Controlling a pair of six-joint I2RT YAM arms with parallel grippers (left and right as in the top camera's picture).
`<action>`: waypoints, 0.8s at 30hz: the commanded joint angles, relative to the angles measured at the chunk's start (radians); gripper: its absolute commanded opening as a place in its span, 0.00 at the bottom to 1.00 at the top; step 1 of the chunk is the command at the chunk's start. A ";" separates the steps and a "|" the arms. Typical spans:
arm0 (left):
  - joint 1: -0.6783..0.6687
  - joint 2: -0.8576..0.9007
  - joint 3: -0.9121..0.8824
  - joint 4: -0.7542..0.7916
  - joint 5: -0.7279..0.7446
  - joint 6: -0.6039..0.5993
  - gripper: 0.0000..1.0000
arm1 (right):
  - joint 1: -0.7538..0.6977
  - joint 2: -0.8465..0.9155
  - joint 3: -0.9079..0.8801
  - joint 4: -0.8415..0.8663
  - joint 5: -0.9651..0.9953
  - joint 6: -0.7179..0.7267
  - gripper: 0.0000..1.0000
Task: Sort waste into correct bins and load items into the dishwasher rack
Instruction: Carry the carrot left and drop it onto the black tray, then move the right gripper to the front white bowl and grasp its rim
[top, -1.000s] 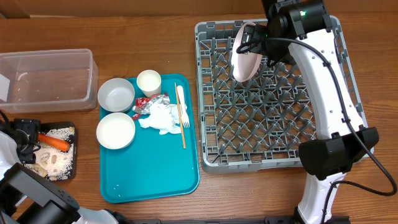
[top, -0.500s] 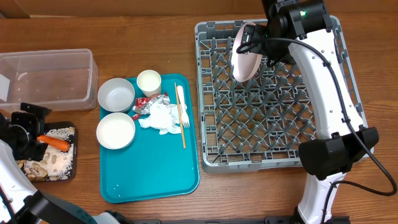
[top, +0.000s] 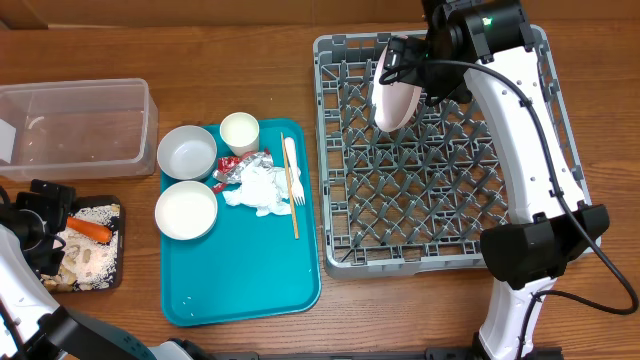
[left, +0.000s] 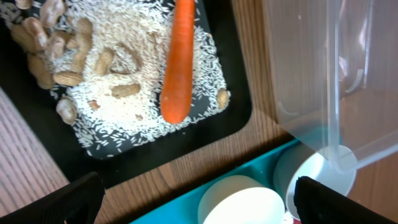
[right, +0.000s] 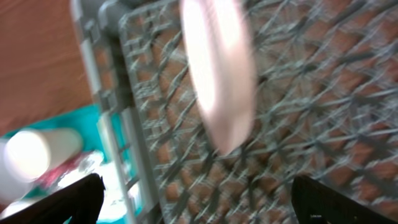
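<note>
The pale pink plate (top: 393, 102) (right: 217, 74) stands on edge among the pegs at the back left of the grey dishwasher rack (top: 440, 240). My right gripper (top: 412, 62) (right: 200, 205) hangs open just above it, holding nothing. At the far left, my left gripper (top: 42, 218) (left: 199, 208) is open beside the black tray (top: 118, 262) (left: 239, 112). In that tray the orange carrot (top: 88, 228) (left: 177, 62) lies on rice and nuts (left: 93, 68). The clear tub (top: 80, 125) (left: 323, 74) sits behind it.
On the teal tray (top: 250, 275) are a grey bowl (top: 187, 152), a whitish bowl (top: 186, 210) (left: 242, 202), a white cup (top: 239, 131), the foil wrapper (top: 240, 167), the crumpled napkin (top: 262, 190), a white fork (top: 291, 165) and a wooden stick (top: 294, 222).
The left jaws have spread a little wider and the left wrist has shifted slightly; the carrot stays lying in the black tray. The right gripper has edged a little over the plate's top.
</note>
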 joint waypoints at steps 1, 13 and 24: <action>0.004 -0.006 0.018 -0.002 -0.038 0.019 1.00 | 0.004 -0.030 0.024 0.006 -0.275 0.003 1.00; 0.003 -0.006 0.018 -0.002 -0.038 0.019 1.00 | 0.322 -0.023 -0.023 0.079 -0.283 -0.074 1.00; 0.003 -0.006 0.018 -0.002 -0.037 0.019 1.00 | 0.592 0.148 -0.038 0.180 -0.250 0.040 0.80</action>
